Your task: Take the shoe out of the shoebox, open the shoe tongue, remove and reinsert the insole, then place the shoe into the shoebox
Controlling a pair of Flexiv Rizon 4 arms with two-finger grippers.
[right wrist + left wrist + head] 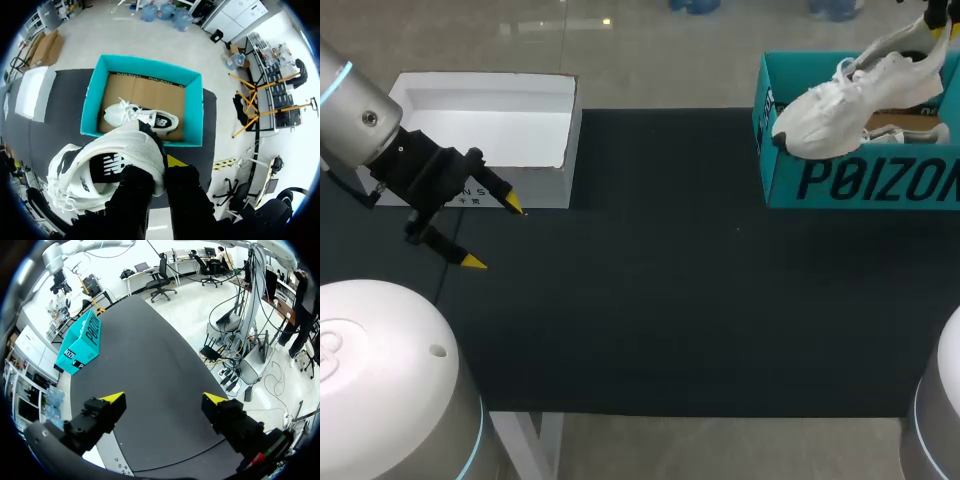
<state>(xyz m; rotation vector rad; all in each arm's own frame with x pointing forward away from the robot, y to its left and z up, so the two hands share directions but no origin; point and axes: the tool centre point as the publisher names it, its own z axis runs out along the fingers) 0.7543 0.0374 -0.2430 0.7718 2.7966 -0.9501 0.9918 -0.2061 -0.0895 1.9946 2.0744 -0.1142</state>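
With the right hand (161, 169) clamped on the heel end of the white shoe (850, 105), which hangs just above the teal shoebox (860, 182), the robot should carry it level to the tabletop (670, 300), within reach of the wide-open, empty left hand (492, 233).

Head camera overlooks the black tabletop (650, 300) from behind; left wrist faces the distant teal cardboard shoebox (80, 342), right wrist looks down into it.
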